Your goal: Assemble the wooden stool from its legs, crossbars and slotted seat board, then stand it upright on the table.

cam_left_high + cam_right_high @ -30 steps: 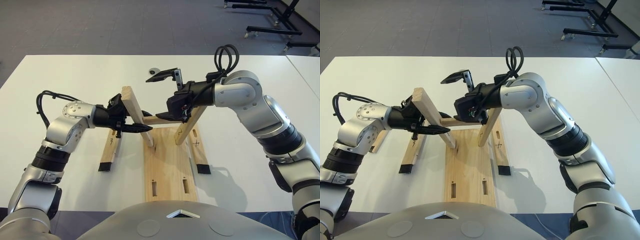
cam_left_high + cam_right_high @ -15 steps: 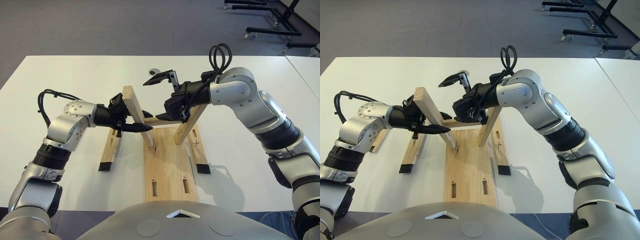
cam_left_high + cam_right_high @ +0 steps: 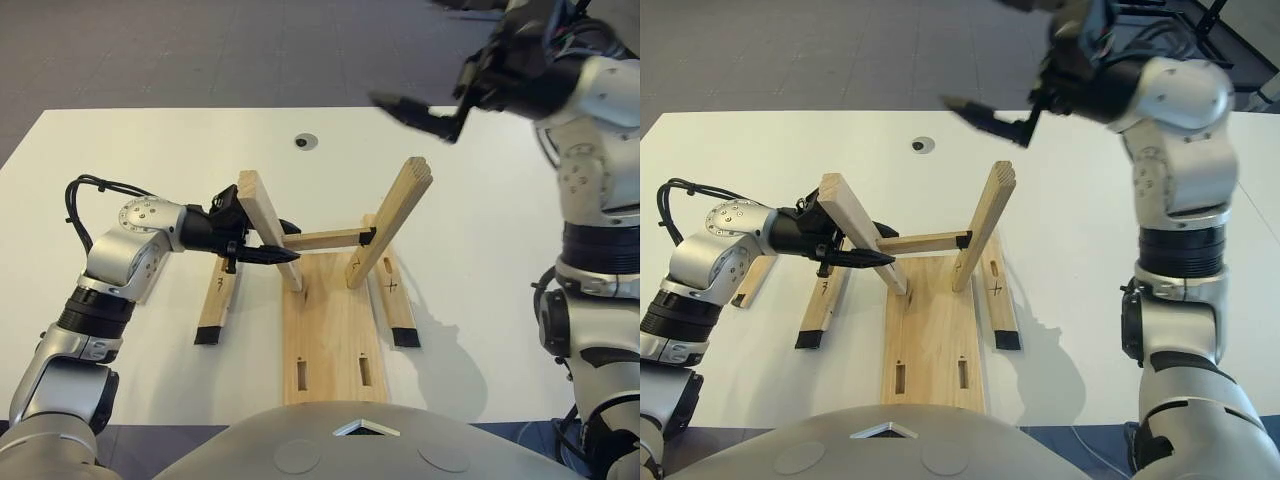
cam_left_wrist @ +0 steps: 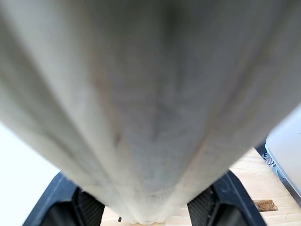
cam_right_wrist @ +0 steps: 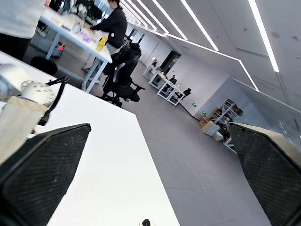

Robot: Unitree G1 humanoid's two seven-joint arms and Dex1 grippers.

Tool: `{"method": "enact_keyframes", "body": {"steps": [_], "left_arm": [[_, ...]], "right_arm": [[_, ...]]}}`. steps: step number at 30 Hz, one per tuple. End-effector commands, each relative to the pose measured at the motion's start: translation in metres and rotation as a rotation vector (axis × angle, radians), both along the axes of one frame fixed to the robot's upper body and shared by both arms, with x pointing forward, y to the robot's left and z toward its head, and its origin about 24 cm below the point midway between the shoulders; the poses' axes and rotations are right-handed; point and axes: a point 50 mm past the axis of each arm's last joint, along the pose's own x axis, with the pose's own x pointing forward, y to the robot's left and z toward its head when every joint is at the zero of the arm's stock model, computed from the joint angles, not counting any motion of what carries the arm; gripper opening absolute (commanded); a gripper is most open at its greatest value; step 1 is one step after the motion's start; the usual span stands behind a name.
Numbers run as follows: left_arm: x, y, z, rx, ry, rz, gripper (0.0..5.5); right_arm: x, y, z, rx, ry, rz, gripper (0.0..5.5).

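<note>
Left gripper (image 3: 284, 241) clamped on the left leg (image 3: 256, 200): I'm steadying the legs-and-crossbar (image 3: 325, 239) frame so it doesn't tip off the seat board (image 3: 330, 340). Right gripper (image 5: 155, 160) wide open, parked high, well clear of the stool.
</note>
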Motion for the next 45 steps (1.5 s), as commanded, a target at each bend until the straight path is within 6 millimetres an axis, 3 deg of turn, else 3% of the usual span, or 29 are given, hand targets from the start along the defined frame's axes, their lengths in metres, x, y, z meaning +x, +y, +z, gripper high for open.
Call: {"method": "enact_keyframes", "body": {"steps": [1, 3, 5, 10, 12, 17, 25, 35, 42, 45], "left_arm": [[-0.012, 0.015, -0.018, 0.155, 0.077, 0.018, 2.02], [-0.016, 0.016, -0.018, 0.154, 0.083, 0.018, 2.02], [-0.019, 0.016, -0.018, 0.153, 0.090, 0.023, 2.02], [-0.022, 0.012, -0.019, 0.144, 0.083, 0.013, 2.02], [-0.024, 0.010, -0.019, 0.143, 0.080, 0.007, 2.02], [-0.032, 0.010, -0.020, 0.129, 0.128, -0.028, 2.02], [-0.032, 0.009, -0.021, 0.140, 0.128, -0.023, 2.02], [-0.031, -0.012, -0.014, 0.069, 0.099, -0.104, 2.02], [-0.025, -0.019, -0.017, 0.020, 0.055, -0.085, 2.02], [-0.022, -0.019, -0.017, 0.005, 0.027, -0.065, 2.74]], "right_arm": [[0.005, -0.066, -0.016, -0.015, 0.147, -0.140, 5.36], [0.000, -0.094, -0.033, -0.074, 0.253, -0.198, 5.36], [-0.007, -0.103, -0.059, -0.146, 0.391, -0.189, 5.36], [-0.016, -0.067, -0.103, -0.159, 0.542, -0.025, 5.36], [-0.020, -0.051, -0.111, -0.144, 0.565, 0.033, 5.36], [-0.028, -0.028, -0.109, -0.092, 0.607, 0.120, 5.36], [-0.030, -0.024, -0.108, -0.085, 0.627, 0.151, 5.36], [-0.035, 0.013, -0.123, -0.194, 0.591, 0.250, 5.36], [-0.033, 0.021, -0.120, -0.175, 0.560, 0.269, 5.36], [-0.033, 0.018, -0.123, -0.176, 0.555, 0.244, 5.40]]}}
